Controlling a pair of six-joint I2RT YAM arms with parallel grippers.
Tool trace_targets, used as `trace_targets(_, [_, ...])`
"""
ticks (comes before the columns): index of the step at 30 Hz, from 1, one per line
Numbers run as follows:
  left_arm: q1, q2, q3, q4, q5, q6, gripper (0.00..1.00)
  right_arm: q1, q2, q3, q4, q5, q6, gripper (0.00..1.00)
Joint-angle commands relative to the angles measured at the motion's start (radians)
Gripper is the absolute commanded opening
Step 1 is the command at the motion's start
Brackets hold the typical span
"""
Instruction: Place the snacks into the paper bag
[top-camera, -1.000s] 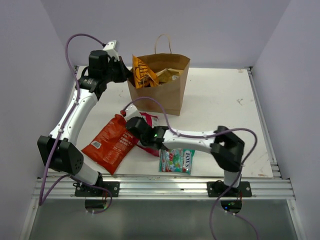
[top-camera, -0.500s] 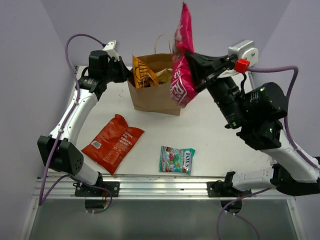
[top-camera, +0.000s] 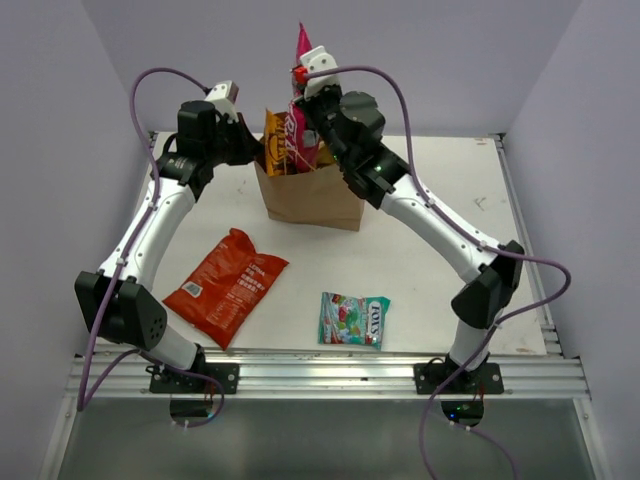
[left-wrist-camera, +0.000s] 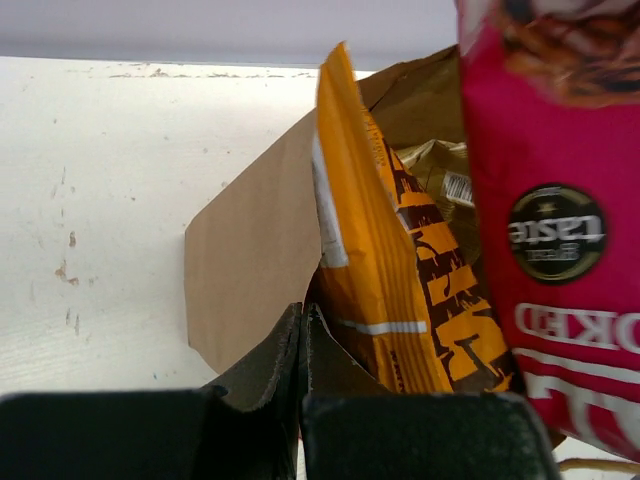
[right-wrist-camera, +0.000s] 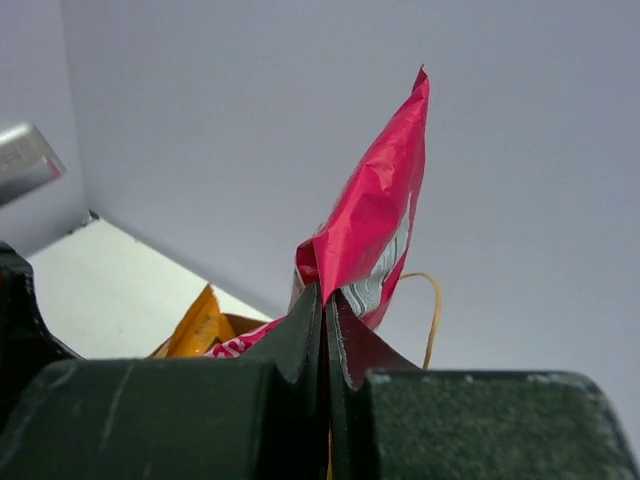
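The brown paper bag (top-camera: 318, 198) stands upright at the back of the table. My left gripper (top-camera: 252, 150) is shut on its left rim (left-wrist-camera: 250, 262), fingertips together (left-wrist-camera: 302, 318). The orange-yellow bag (top-camera: 277, 142) stands in the bag's mouth (left-wrist-camera: 380, 250), and a tan pouch with a white label (left-wrist-camera: 445, 175) lies deeper inside. My right gripper (top-camera: 303, 70) is shut on the upper part of the magenta bag (top-camera: 297, 130), whose lower end hangs into the bag's mouth (left-wrist-camera: 555, 200). In the right wrist view the jaws (right-wrist-camera: 326, 297) pinch the magenta bag (right-wrist-camera: 380, 200).
The red-orange chip bag (top-camera: 227, 285) lies flat at the front left. The teal candy packet (top-camera: 353, 320) lies near the front edge. A looped bag handle (right-wrist-camera: 433, 310) rises behind the magenta bag. Grey walls enclose the white table (top-camera: 440, 200).
My right arm lifted the magenta bag off the table, swung it up and left, and now holds it over the paper bag with its lower end inside. The left arm has not moved.
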Motion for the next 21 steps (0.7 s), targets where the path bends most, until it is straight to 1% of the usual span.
trace_targets(1, [-0.005, -0.032, 0.004, 0.022, -0.01, 0.005, 0.0, -0.002, -0.025, 0.04, 0.184, 0.041, -0.017, 0.0])
trace_targets(5, [-0.005, -0.021, 0.008, 0.018, -0.013, 0.01, 0.0, -0.002, 0.001, -0.018, 0.251, 0.119, -0.052, 0.0])
trace_targets(7, [-0.005, -0.018, 0.008, 0.018, -0.01, 0.011, 0.0, -0.002, 0.009, -0.027, 0.278, 0.169, -0.103, 0.0])
trace_targets(12, [-0.005, -0.009, 0.003, 0.025, -0.004, 0.015, 0.0, -0.004, 0.055, 0.013, 0.27, 0.229, -0.215, 0.0])
trace_targets(15, [-0.005, -0.004, -0.003, 0.036, 0.008, 0.01, 0.0, -0.002, 0.078, 0.002, 0.273, 0.258, -0.235, 0.0])
trace_targets(21, [-0.005, 0.0, 0.001, 0.033, 0.017, 0.018, 0.0, 0.019, 0.181, -0.027, 0.27, 0.301, -0.269, 0.0])
